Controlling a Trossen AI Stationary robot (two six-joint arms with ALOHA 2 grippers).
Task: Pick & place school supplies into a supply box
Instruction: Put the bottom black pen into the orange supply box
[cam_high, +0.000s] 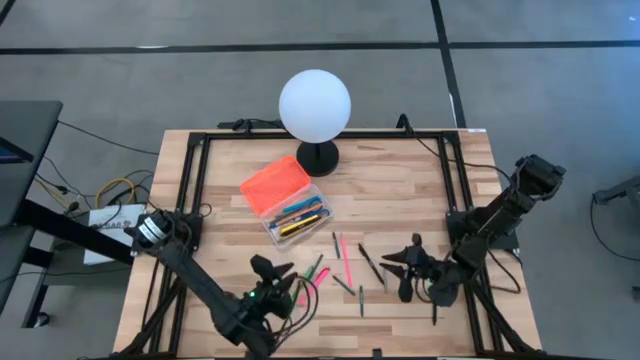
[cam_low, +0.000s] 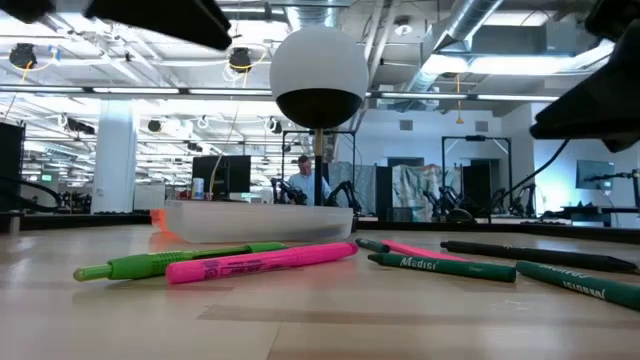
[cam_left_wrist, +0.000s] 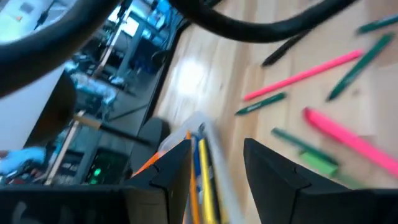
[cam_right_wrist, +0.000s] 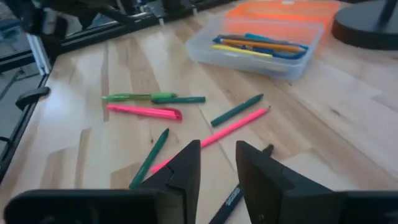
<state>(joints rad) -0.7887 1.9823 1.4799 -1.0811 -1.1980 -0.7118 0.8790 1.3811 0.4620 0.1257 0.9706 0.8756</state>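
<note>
The supply box (cam_high: 297, 214), a clear case holding several pens, lies mid-table with its orange lid (cam_high: 273, 184) open beside it. Loose pens lie flat on the wood: a pink highlighter (cam_right_wrist: 144, 111), a green highlighter (cam_right_wrist: 138, 97), a thin pink pen (cam_right_wrist: 231, 127), green pens (cam_right_wrist: 236, 109) and a black pen (cam_high: 372, 265). My left gripper (cam_high: 272, 268) hovers open near the front edge, left of the highlighters, facing the box (cam_left_wrist: 205, 143). My right gripper (cam_right_wrist: 217, 167) stands open right of the pens, over the black pen (cam_right_wrist: 227, 200), nothing between its fingers.
A white globe lamp (cam_high: 315, 103) on a black base (cam_high: 318, 157) stands just behind the box. Black frame rails (cam_high: 197, 180) run along the table's left, right and far edges. Bare wood lies left of the box and between the pens and the front edge.
</note>
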